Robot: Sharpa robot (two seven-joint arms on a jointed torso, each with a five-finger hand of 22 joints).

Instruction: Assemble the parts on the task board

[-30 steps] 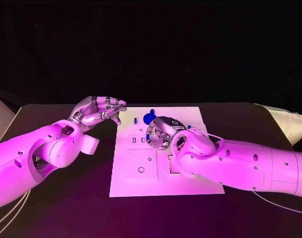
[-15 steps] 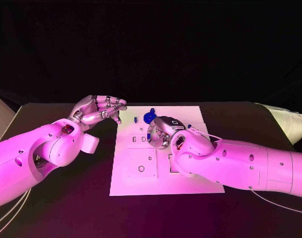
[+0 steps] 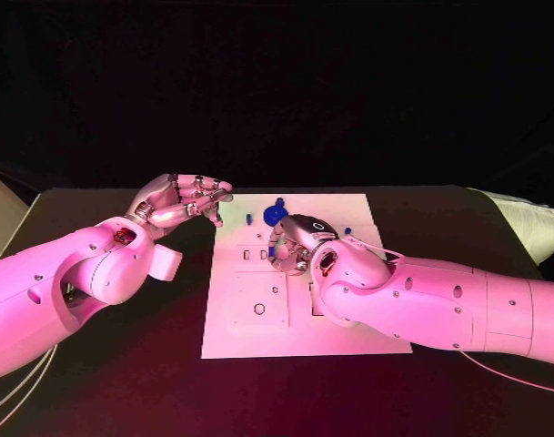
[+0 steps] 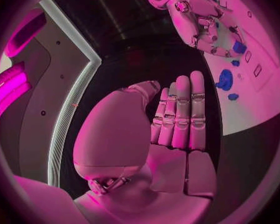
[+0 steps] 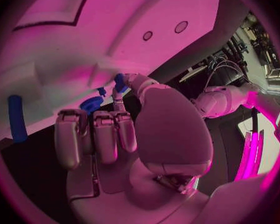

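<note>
From the head view, your right hand (image 3: 299, 242) works at the board's (image 3: 356, 341) far middle; your left hand (image 3: 180, 200) waits off its left edge, fingers curled on nothing. The right wrist view shows it pinching a small part (image 5: 120, 82), seemingly to seat it.

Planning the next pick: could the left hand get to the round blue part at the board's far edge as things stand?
Probably yes. The left hand holds nothing and hovers beside the task board, level with the round blue part; no obstacle shows between them. The right hand works nearer.
</note>
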